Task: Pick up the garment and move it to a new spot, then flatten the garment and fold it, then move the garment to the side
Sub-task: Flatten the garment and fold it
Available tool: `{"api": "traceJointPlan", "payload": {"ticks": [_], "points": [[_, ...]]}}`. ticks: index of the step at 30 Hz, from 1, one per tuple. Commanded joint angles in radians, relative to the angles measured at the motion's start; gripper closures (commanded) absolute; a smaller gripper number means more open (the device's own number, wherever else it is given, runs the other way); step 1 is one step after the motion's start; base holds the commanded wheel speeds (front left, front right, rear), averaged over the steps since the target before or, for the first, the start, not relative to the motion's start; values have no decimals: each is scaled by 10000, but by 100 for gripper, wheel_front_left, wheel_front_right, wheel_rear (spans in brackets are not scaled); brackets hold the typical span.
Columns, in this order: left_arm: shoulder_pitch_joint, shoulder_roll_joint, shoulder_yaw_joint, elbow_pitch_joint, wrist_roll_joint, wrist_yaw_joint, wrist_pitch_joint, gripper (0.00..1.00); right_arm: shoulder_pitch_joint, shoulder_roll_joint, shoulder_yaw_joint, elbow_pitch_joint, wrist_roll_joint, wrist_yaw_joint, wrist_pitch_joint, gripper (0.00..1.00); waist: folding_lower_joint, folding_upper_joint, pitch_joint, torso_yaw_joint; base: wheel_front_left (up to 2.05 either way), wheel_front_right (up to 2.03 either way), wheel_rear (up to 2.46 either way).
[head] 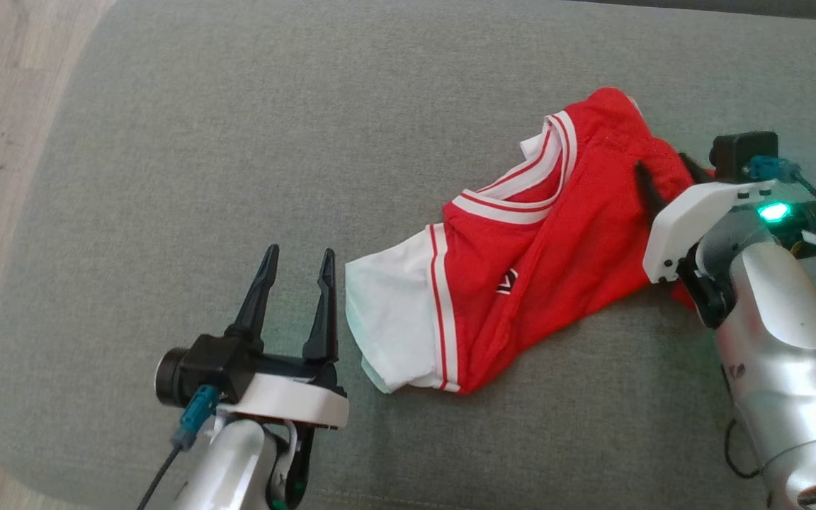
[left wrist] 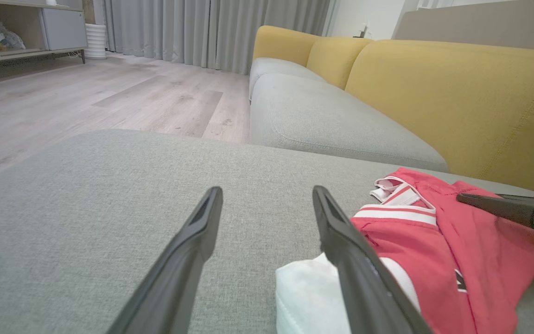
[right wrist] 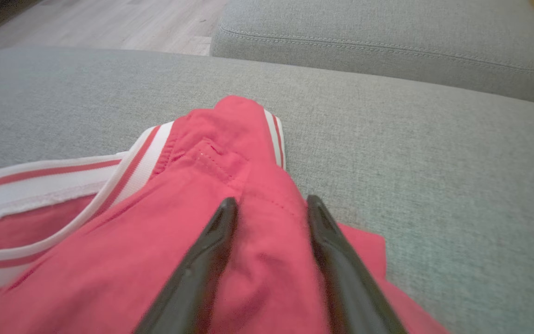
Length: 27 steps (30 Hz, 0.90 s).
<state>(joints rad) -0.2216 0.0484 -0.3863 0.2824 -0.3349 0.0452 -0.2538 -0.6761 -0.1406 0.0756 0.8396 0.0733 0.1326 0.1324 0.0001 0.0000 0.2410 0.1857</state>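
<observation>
Right gripper (right wrist: pixel 270 202) is held spread, a garment (right wrist: pixel 211 139) ridge between its jaws, seemingly unpinched: pickup step, closure then lift needed.

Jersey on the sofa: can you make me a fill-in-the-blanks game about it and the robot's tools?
1. The jersey is mostly ____ with white trim.
2. The right tool has a fold of jersey ____ its two fingers.
3. The left tool stands ____ and holds nothing.
4. The sofa backrest is coloured ____.
Missing words: red; between; open; yellow.
</observation>
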Motion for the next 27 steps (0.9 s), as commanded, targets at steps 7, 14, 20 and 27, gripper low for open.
{"api": "traceJointPlan", "payload": {"ticks": [7, 14, 20, 27], "points": [[-248, 18, 439, -284, 103, 106, -80, 0, -502, 13, 662, -22, 496, -19, -1132, 100, -1, 0, -234, -468, 0, 0, 0], [-62, 18, 688, -277, 227, 54, -80, 0, -671, -206, 778, -596, 740, -19, -2219, 100, -1, 0, -705, -1195, 0, 0, 0], [7, 18, 685, -308, 221, 43, -80, 0, -928, -421, 1002, -667, 529, -19, -2703, 100, -1, 0, -900, -1471, 0, 0, 0], [76, 18, 675, -349, 155, 113, -80, 0, -422, -351, 900, -734, 329, -19, -3274, 100, -1, 0, -1022, -1571, 0, 0, 0]]}}
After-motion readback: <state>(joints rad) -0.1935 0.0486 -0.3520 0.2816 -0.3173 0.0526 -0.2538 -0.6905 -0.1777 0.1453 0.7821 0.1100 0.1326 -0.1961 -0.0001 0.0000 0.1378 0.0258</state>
